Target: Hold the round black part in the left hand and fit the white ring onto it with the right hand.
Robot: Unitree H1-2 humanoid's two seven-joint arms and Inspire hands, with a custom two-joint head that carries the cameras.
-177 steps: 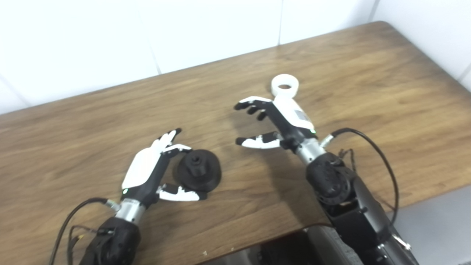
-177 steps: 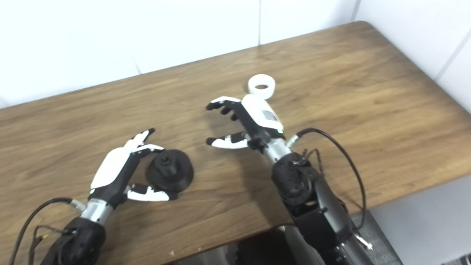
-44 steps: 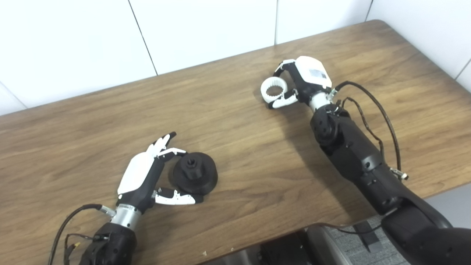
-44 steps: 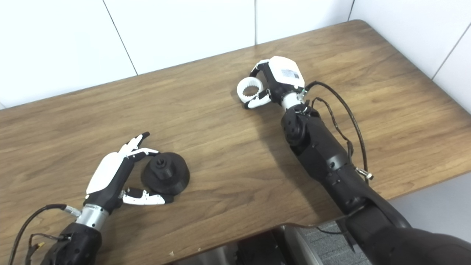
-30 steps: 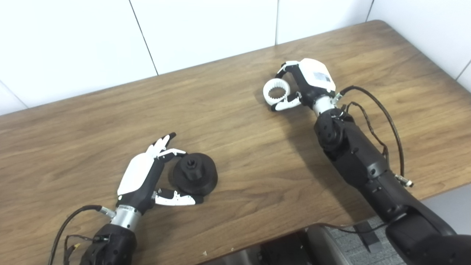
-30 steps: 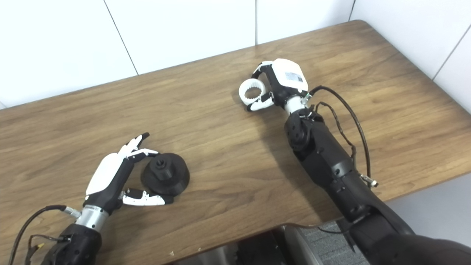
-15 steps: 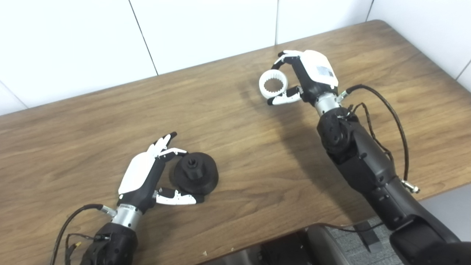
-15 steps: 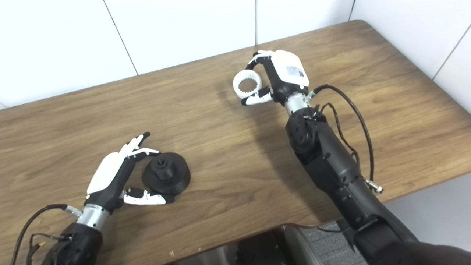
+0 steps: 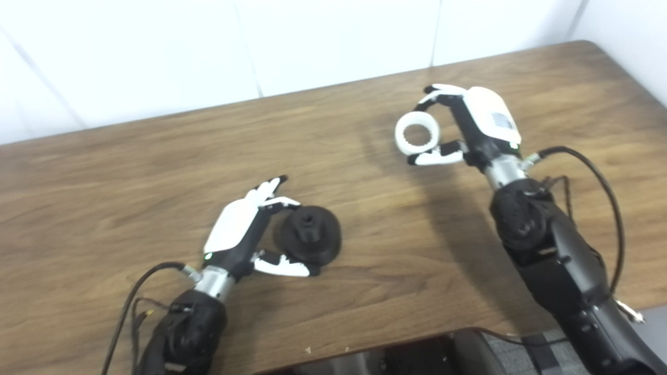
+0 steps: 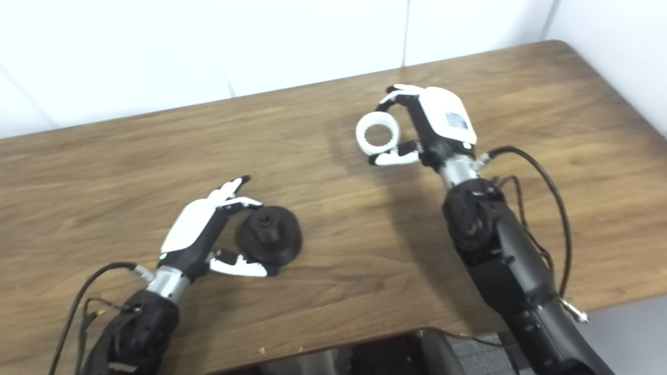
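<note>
The wooden counter (image 9: 130, 172) fills most of both views, with a white tiled wall behind its far edge. The right arm reaches from the near right toward the far right of the counter, its black cable looping beside the wrist. The right robot hand (image 9: 469, 130) grips the white ring (image 9: 417, 138) between fingers above and thumb below, held up off the counter with its toothed bore turned toward the cameras. The left robot hand (image 9: 250, 234) sits at near centre-left, fingers and thumb cupped around the left and near sides of the round black part (image 9: 308, 240). That part appears to rest on the counter, hub upward; whether the hand truly clamps it or only touches its edge I cannot tell.

Risks, as I judge them: the ring is pinched only at its rim, so it could twist or slip out while being carried across. If the black part is not firmly held, pressing the ring down could push it away across the counter. The ring's teeth may also fail to line up with the hub, jamming it tilted.

Ring and black part are well apart, with only bare wood between them. Nothing blocks that path. The left arm's cable (image 9: 135, 291) trails at the near edge, away from the work.
</note>
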